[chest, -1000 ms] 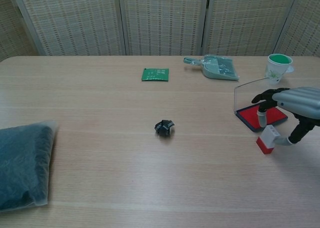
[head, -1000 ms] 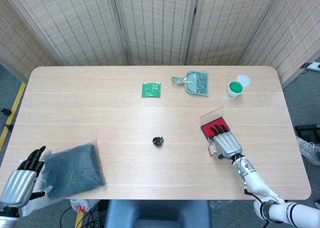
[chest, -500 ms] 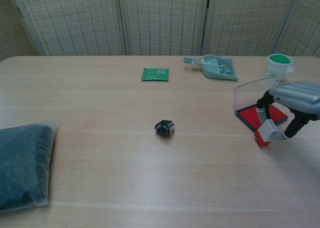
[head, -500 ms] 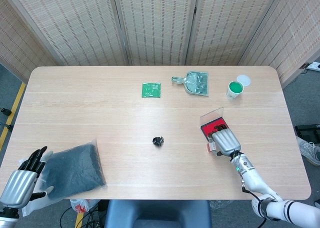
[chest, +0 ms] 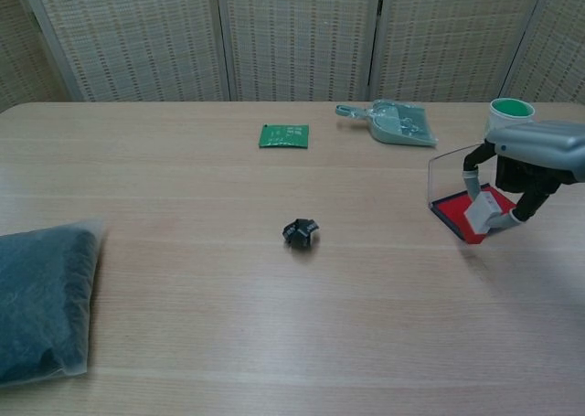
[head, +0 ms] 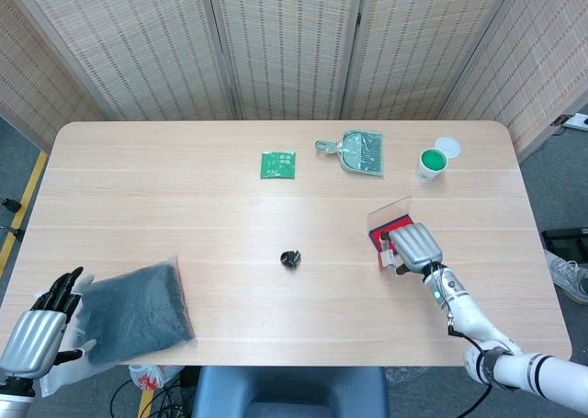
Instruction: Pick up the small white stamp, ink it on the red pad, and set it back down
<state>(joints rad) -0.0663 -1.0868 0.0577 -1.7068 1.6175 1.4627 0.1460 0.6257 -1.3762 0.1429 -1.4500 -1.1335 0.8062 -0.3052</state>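
Right hand (chest: 526,165) carries the small white stamp (chest: 482,211) in its fingers, just over the near edge of the red ink pad (chest: 473,214).

From where I stand, the stamp hangs tilted below the palm, its long axis slanting down toward the pad, so I judge the coming press is mostly downward and slightly away from the robot. This hand does the work; the left hand (head: 41,330) sits far across the table by the dark plastic bag (head: 136,310), fingers apart, holding nothing. The chest view shows the stamp, the dark fingers around it and the pad's raised clear lid (chest: 450,175); from overhead the silver back of the hand (head: 415,247) hides only part of the stamp, and whether it touches the pad I cannot tell.
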